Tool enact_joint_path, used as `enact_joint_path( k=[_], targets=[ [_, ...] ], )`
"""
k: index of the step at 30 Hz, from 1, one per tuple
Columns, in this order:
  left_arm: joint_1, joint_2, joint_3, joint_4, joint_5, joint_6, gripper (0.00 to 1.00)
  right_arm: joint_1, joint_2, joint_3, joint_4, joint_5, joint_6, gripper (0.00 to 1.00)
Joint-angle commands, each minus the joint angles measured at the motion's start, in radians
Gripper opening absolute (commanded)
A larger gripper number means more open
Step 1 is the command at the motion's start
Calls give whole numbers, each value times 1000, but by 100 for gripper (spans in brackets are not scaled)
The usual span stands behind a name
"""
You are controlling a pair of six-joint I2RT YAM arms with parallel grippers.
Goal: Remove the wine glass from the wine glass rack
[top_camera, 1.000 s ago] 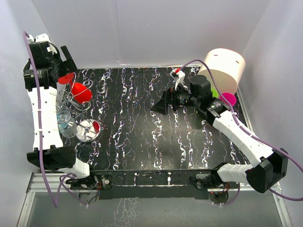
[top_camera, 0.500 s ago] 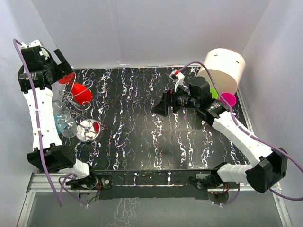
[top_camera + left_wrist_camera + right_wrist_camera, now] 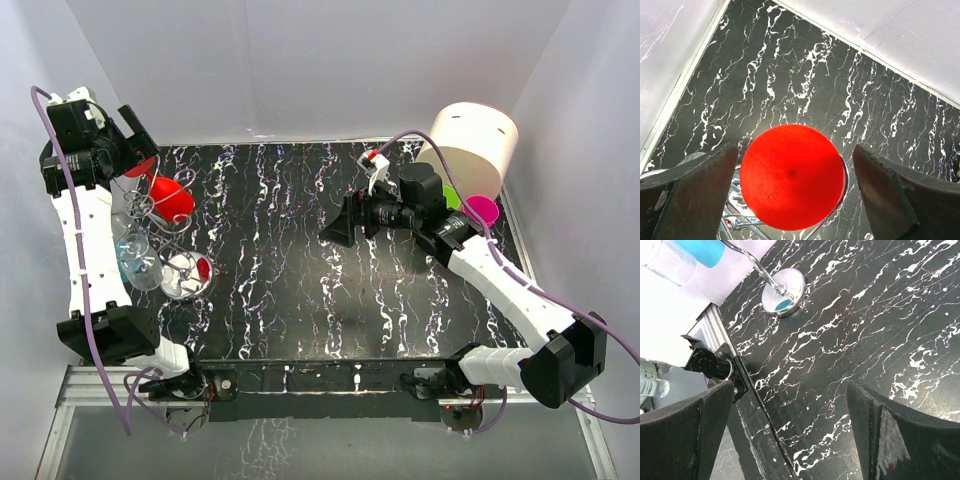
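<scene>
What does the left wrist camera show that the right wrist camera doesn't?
Only the left wrist view: the red wine glass, seen foot-on between the fingers of the open left pincer, with wires of the wine glass rack beneath it and a white wall behind. Only the right wrist view: the rack's shiny base disc, a blue glass, a clear ribbed glass and the table's front rail. Both: the black white-veined tabletop and a wide-open pincer; the right pincer holds nothing.
</scene>
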State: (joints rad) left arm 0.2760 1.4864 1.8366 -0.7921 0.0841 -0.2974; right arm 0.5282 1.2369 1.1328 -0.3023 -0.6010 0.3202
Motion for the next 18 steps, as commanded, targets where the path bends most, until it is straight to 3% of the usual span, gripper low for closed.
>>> enact_joint_path(
  k=[1, 9, 18],
  targets=[
    [11, -50, -9, -21, 14, -3, 97, 0, -5, 0, 70, -2, -5, 94],
    [12, -55, -13, -29, -10, 7, 92, 0, -3, 1, 77, -8, 4, 94],
    [12, -23, 20, -56, -19, 26, 95, 0, -8, -4, 77, -5, 4, 94]
  ],
)
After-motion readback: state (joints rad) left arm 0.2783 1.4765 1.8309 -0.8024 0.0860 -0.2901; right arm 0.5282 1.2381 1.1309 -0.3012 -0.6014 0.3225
